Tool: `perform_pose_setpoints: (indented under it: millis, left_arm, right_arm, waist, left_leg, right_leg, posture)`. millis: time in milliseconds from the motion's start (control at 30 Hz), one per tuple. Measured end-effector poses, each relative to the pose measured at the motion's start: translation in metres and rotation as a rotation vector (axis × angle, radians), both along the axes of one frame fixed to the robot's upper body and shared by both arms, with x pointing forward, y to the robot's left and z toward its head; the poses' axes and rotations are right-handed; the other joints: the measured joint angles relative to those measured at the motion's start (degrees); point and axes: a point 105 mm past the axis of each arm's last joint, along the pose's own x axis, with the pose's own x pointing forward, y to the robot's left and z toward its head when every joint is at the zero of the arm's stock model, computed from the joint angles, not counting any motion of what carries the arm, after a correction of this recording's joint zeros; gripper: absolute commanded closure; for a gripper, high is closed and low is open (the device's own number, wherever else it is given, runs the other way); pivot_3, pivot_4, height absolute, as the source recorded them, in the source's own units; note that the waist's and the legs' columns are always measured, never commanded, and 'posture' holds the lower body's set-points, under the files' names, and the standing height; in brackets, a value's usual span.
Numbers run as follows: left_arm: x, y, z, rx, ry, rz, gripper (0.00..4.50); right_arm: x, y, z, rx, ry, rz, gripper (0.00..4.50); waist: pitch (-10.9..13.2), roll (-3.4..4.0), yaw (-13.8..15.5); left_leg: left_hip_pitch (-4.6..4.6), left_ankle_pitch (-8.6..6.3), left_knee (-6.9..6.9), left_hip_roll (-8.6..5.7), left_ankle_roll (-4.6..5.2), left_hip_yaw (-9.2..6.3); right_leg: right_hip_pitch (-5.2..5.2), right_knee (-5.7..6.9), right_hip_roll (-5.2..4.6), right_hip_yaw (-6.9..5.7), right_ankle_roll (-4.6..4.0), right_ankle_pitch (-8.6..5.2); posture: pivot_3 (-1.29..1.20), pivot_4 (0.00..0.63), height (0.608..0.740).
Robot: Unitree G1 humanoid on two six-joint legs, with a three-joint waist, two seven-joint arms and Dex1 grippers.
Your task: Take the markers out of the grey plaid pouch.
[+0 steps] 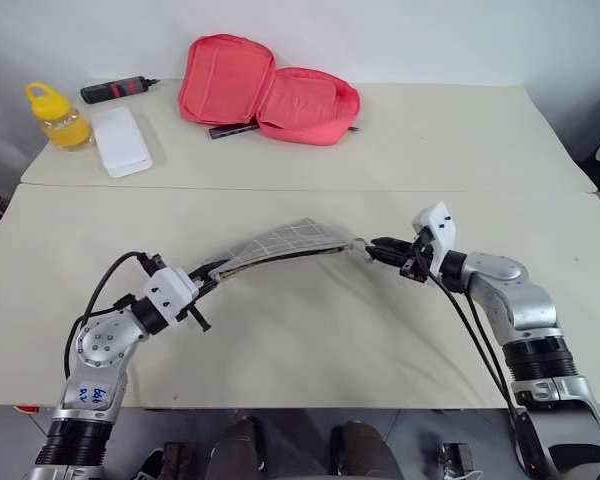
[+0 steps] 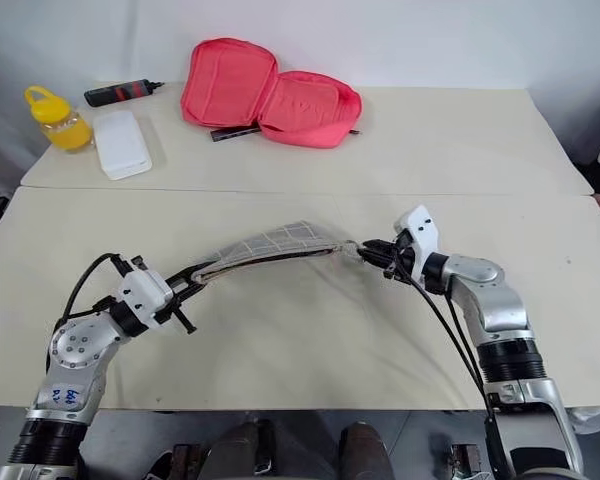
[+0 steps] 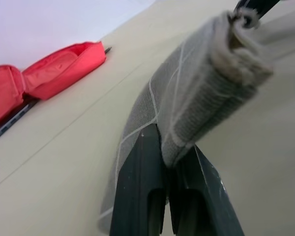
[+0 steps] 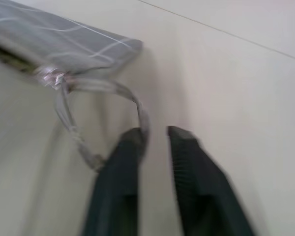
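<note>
left gripper [image 3: 169, 196] clenched on one end of the grey plaid pouch [image 1: 280, 245], held above the table [image 1: 310, 330]; right gripper [image 4: 155, 135] was parted, the pouch's cord loop [image 4: 103, 113] against one finger.

Both arms reach in over the table from opposite sides, elbows low, forearms angling toward each other. The left gripper [image 1: 212, 273] points forward and to the right, its two black fingers [image 3: 137, 187] pressed tight together on one end of the grey plaid pouch [image 1: 280, 243]. The right gripper [image 4: 155, 140] points left and slightly downward, its fingers [image 4: 125, 162] parted by a narrow gap, with the pouch's grey cord [image 4: 103, 118] looped against one fingertip.
</note>
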Motion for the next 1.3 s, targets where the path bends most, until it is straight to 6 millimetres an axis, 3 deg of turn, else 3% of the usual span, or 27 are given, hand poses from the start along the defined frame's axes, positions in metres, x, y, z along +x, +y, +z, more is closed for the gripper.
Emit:
perform_pose_setpoints:
  millis: [33, 100, 200, 267, 367, 433, 467, 767, 900, 1033, 1200, 1300]
  left_arm:
    - [0.002, -0.001, 0.002, 0.004, -0.009, 0.001, 4.5]
    - [0.002, -0.001, 0.002, 0.008, -0.013, 0.009, 4.5]
    - [0.003, 0.0, 0.0, 0.015, -0.008, 0.015, 4.5]
    - [0.003, -0.001, 0.0, 0.01, -0.009, 0.015, 4.5]
    - [0.005, -0.006, 0.0, -0.001, -0.012, 0.005, 4.5]
    - [0.005, -0.008, 0.0, -0.003, -0.011, -0.001, 4.5]
    - [0.005, -0.009, -0.001, -0.008, -0.008, -0.002, 4.5]
    - [0.008, -0.014, -0.002, -0.041, 0.016, 0.002, 4.5]
    - [0.006, -0.015, -0.002, -0.044, 0.02, 0.001, 4.5]
    - [0.005, -0.016, -0.004, -0.047, 0.026, 0.0, 4.5]
    - [0.003, -0.026, -0.004, -0.025, 0.022, -0.032, 4.5]
    - [0.001, -0.036, -0.007, -0.012, 0.053, -0.075, 4.5]
  right_arm:
    - [-0.007, -0.003, 0.001, -0.024, 0.014, 0.033, 2.21]
    - [-0.022, -0.015, 0.004, -0.1, 0.044, 0.091, 2.21]
    - [-0.028, -0.021, 0.02, -0.131, 0.016, 0.11, 2.21]
    - [-0.026, -0.011, 0.037, -0.079, -0.052, 0.117, 2.62]
    - [-0.029, 0.025, 0.073, 0.052, -0.192, 0.178, 3.51]
    - [-0.037, 0.043, 0.08, 0.074, -0.239, 0.222, 4.22]
    - [-0.038, 0.049, 0.077, 0.065, -0.245, 0.236, 4.48]
    - [-0.029, 0.068, 0.036, -0.092, -0.275, 0.215, 4.48]
    - [-0.015, 0.062, 0.022, -0.134, -0.272, 0.132, 4.48]
    - [-0.014, 0.065, 0.011, -0.204, -0.297, 0.153, 4.48]
    - [-0.012, 0.068, 0.005, -0.29, -0.368, 0.174, 4.48]
    - [-0.008, 0.081, 0.019, -0.312, -0.472, 0.182, 4.32]
  waist:
    - [0.0, 0.0, 0.1]
    - [0.0, 0.03, 0.3]
    - [0.0, 0.01, 0.0]
    - [0.0, 0.01, -0.7]
    - [0.0, 0.01, -1.1]
    - [0.0, 0.01, -0.8]
    - [0.0, 0.01, -0.6]
    - [0.0, 0.0, -0.1]
    - [0.0, 0.0, -0.2]
    - [0.0, 0.0, -0.1]
    - [0.0, 0.0, -0.1]
    - [0.0, 0.0, -0.3]
  left_leg:
    - [-0.04, 0.0, 0.01, 0.0, 0.01, -0.01]
    - [-0.08, -0.04, 0.02, -0.04, 0.07, -0.04]
    - [-0.06, -0.07, 0.05, 0.0, 0.07, -0.02]
    - [0.0, -0.01, 0.04, 0.04, -0.03, 0.06]
    - [0.04, 0.07, 0.02, 0.13, -0.16, -0.01]
    - [0.02, 0.06, 0.02, 0.17, -0.14, -0.04]
    - [0.01, 0.03, 0.03, 0.13, -0.1, -0.02]
    - [-0.07, -0.01, 0.11, 0.03, -0.03, 0.04]
    - [-0.07, 0.0, 0.12, 0.04, -0.06, 0.05]
    - [-0.08, 0.0, 0.12, 0.05, -0.05, 0.05]
    - [-0.08, 0.0, 0.14, 0.04, -0.06, 0.06]
    - [-0.07, 0.02, 0.16, 0.04, -0.08, 0.11]
  right_leg:
    - [0.0, -0.03, 0.0, -0.01, 0.0, 0.0]
    - [0.01, -0.07, -0.05, -0.03, 0.02, 0.01]
    - [0.04, -0.1, -0.01, -0.05, 0.02, 0.01]
    - [-0.01, -0.05, 0.06, -0.04, 0.02, 0.01]
    - [-0.05, 0.1, 0.18, -0.08, -0.05, 0.02]
    - [-0.05, 0.1, 0.13, -0.1, -0.05, 0.02]
    - [-0.04, 0.08, 0.07, -0.1, -0.05, 0.02]
    - [-0.07, 0.03, 0.03, -0.14, -0.02, 0.04]
    - [-0.1, 0.07, 0.06, -0.13, -0.02, 0.04]
    - [-0.11, 0.07, 0.05, -0.13, -0.02, 0.04]
    - [-0.1, 0.09, 0.04, -0.13, -0.02, 0.04]
    - [-0.16, 0.17, 0.08, -0.1, -0.02, 0.04]
  posture:
    - [0.0, 0.15, 0.74]
    - [0.0, 0.15, 0.74]
    - [0.0, 0.15, 0.74]
    - [0.0, 0.15, 0.74]
    - [0.0, 0.15, 0.74]
    - [0.0, 0.15, 0.74]
    - [0.0, 0.15, 0.74]
    - [0.0, 0.15, 0.74]
    - [0.0, 0.15, 0.74]
    - [0.0, 0.15, 0.74]
    - [0.0, 0.15, 0.74]
    - [0.0, 0.15, 0.74]
